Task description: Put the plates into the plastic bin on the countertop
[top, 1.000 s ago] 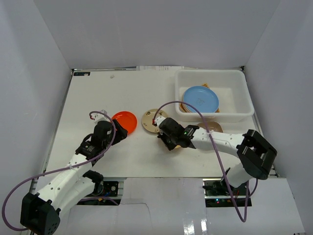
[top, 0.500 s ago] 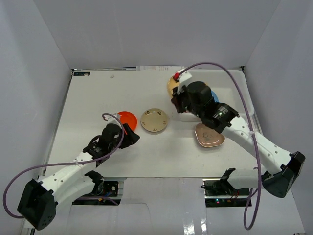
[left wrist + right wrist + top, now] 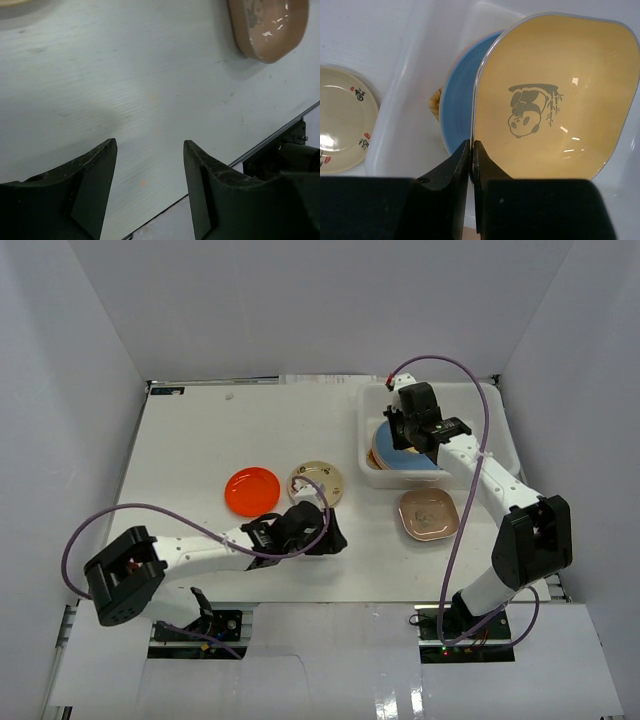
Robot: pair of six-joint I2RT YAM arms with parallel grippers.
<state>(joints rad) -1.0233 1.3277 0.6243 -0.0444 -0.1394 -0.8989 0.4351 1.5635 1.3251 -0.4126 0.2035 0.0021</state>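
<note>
- Right wrist view: the right gripper (image 3: 471,150) pinches the rim of the yellow plate (image 3: 555,95), whose panda drawing faces the camera. The plate overlaps the blue plate (image 3: 457,95) lying in the bin (image 3: 415,65).
- At the left edge, the cream plate (image 3: 342,120) lies outside the bin.
- Left wrist view: the left gripper (image 3: 150,155) is spread wide with nothing between its fingers, over the bare countertop (image 3: 125,75). The brown plate (image 3: 267,25) sits in the upper right corner.
- Top view: the orange-red plate (image 3: 252,490) lies left of centre, near the cream plate.
</note>
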